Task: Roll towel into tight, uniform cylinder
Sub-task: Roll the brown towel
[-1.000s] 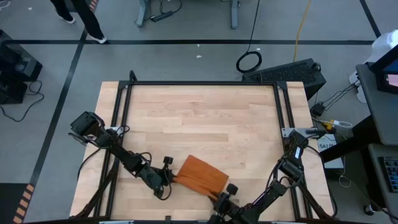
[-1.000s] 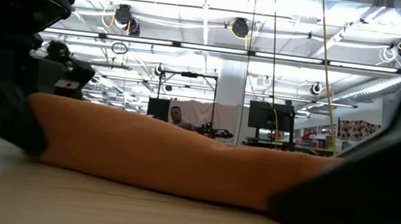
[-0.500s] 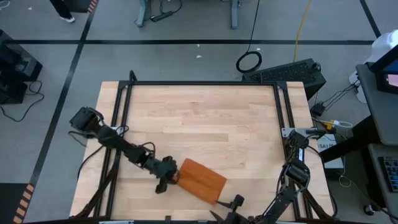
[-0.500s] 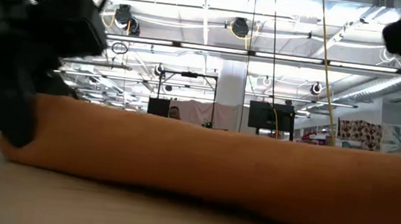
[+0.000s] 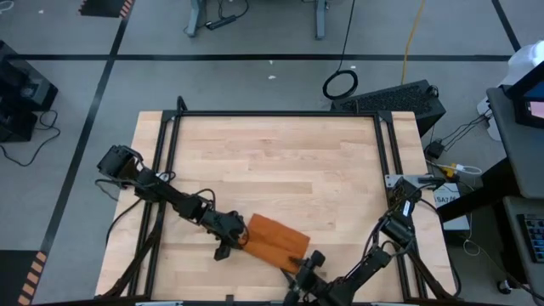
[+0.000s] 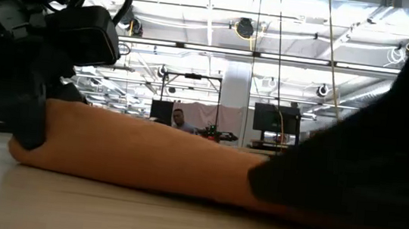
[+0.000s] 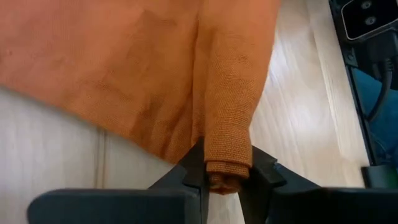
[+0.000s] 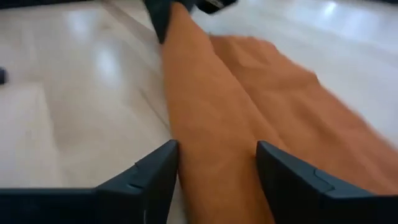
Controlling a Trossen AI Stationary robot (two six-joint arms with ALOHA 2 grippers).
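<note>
Two grippers meet the towel (image 5: 274,240): left gripper (image 7: 227,177) jaws pinch its roll, right gripper (image 8: 217,171) jaws straddle it wide.

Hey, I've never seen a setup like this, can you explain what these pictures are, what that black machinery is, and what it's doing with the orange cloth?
These are four camera views of one moment. One looks down from above, one sits at table height, and one rides on each arm's wrist. The black machinery is two robot arms working at a pale wooden table. On it lies a rust-orange soft fabric towel, partly rolled along one edge. The left gripper has its jaws pinched shut on one end of the rolled edge. The right gripper is at the other end, its jaws open with the roll running between them, not squeezing it.
</note>
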